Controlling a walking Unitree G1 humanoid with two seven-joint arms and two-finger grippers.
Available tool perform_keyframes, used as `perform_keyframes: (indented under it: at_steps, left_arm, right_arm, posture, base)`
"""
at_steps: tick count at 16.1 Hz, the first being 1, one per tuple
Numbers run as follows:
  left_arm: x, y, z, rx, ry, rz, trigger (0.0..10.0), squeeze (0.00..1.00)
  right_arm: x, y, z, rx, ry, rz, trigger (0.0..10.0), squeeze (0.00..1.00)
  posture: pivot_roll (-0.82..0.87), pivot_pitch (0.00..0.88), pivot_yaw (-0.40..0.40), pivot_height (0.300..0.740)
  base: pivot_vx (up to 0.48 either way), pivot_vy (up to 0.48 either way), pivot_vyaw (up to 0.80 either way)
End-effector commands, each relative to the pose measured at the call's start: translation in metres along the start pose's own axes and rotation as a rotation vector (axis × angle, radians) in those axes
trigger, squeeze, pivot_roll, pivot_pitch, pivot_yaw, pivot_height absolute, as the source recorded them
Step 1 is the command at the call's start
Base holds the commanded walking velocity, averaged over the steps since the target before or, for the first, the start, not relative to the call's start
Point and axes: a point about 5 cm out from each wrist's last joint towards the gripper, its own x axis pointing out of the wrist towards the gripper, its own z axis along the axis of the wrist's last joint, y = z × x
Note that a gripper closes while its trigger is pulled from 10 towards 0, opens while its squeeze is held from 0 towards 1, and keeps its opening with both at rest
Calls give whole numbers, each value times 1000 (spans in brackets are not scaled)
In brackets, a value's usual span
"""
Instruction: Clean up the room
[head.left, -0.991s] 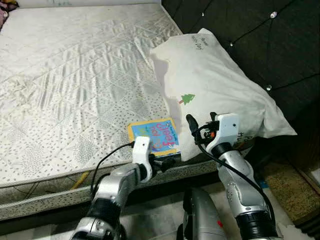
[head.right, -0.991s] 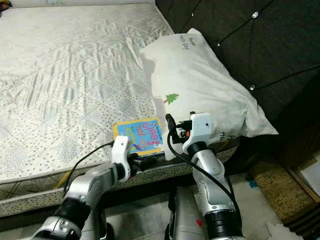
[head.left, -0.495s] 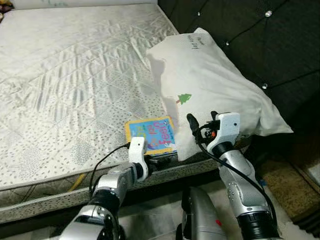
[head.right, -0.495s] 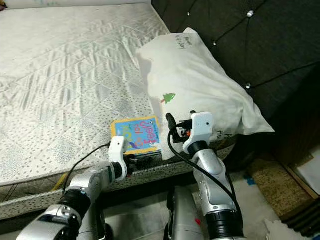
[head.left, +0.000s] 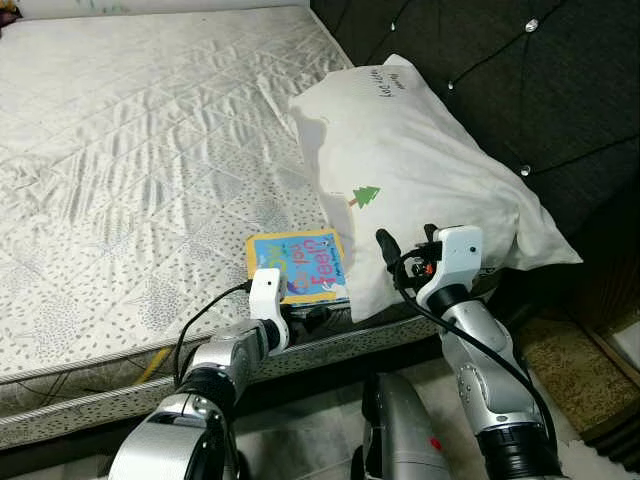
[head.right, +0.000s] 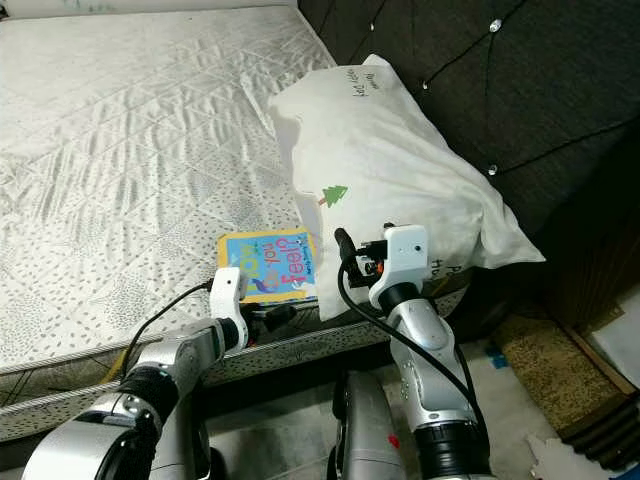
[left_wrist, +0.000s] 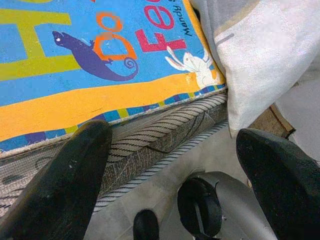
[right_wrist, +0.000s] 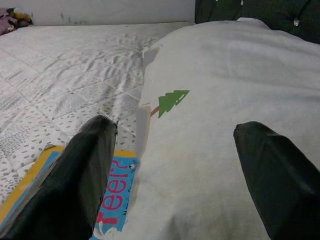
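A blue and yellow children's book (head.left: 297, 267) lies flat on the mattress (head.left: 130, 150) at its near edge, touching a white pillow (head.left: 420, 170) printed with a small green tree. My left gripper (head.left: 310, 320) is open at the mattress's side, just below the book's near edge. In the left wrist view its fingers (left_wrist: 65, 190) straddle the mattress edge under the book (left_wrist: 100, 60), holding nothing. My right gripper (head.left: 405, 245) hovers open over the pillow's near corner. The right wrist view looks across the pillow (right_wrist: 225, 125), with the book (right_wrist: 112, 200) beside it.
A dark tufted headboard (head.left: 520, 80) rises behind the pillow on the right. On the floor at the right lies a brown mat (head.left: 570, 370). My own grey body (head.left: 400, 430) stands close against the bed's side.
My left arm has sunk and shifted a little to the left, its gripper staying at the mattress edge under the book. The right arm has held still. The view has shifted slightly.
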Motion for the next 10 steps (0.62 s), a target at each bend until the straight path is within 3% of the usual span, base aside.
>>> perform_keyframes:
  at_steps: [1, 7, 10]
  left_arm:
    - [1, 0, 3, 14, -4, 13, 10000, 0]
    - [4, -15, 28, 40, -115, -44, 10000, 0]
    - [-6, -18, 38, 80, -228, -7, 10000, 0]
  right_arm:
    - [2, -3, 6, -7, -13, -9, 10000, 0]
    - [4, -2, 7, -5, -14, -6, 10000, 0]
    - [4, -1, 6, 0, -15, -3, 10000, 0]
  posture:
    - [-125, 113, -52, 560]
    - [-114, 110, -53, 560]
    - [-101, 111, -54, 560]
  base:
    - [0, 0, 0]
    - [0, 0, 0]
    - [0, 0, 0]
